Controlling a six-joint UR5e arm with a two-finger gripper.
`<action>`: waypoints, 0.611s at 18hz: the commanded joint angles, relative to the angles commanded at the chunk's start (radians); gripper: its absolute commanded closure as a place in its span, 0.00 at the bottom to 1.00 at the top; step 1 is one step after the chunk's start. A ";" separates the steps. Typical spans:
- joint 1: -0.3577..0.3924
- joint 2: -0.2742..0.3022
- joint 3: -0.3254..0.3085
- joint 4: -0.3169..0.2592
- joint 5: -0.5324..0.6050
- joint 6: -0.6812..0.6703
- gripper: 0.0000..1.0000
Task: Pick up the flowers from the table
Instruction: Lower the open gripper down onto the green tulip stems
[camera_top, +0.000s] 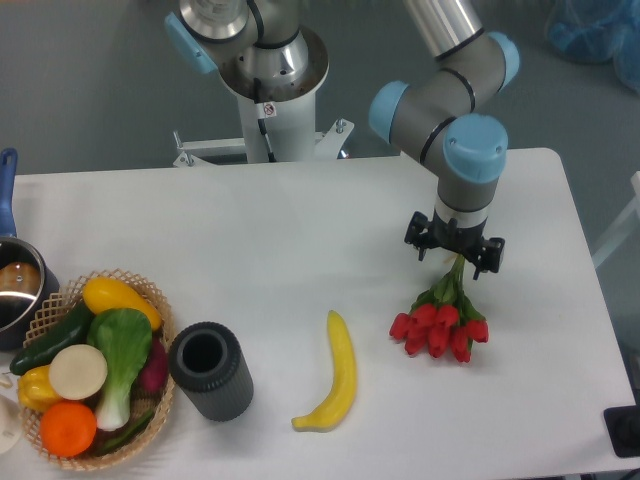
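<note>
Claw (457, 258) at right of frame looks open above the flowers' (440, 325) stems; buds rest on the bench (300, 250). We judge them light, soft, best held by stems.

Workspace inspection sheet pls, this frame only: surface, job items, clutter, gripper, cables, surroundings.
Surface: white table, no spills seen.
Job's things: flowers, red buds toward the front edge, stems running up under the gripper.
Clutter: banana; dark grey cylinder lying open end up; wicker basket of vegetables and fruit; pot at the left edge.
Gripper: gripper pointing down over the stems; fingers open, stems not grasped.
Cables: black cable by the arm base.
Surroundings: grey floor; arm base behind the table; blue item top right.
</note>
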 joint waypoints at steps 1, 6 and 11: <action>0.000 -0.011 0.006 0.009 0.000 0.000 0.00; 0.000 -0.046 0.012 0.040 0.002 -0.002 0.00; -0.011 -0.057 0.000 0.065 0.002 -0.003 0.59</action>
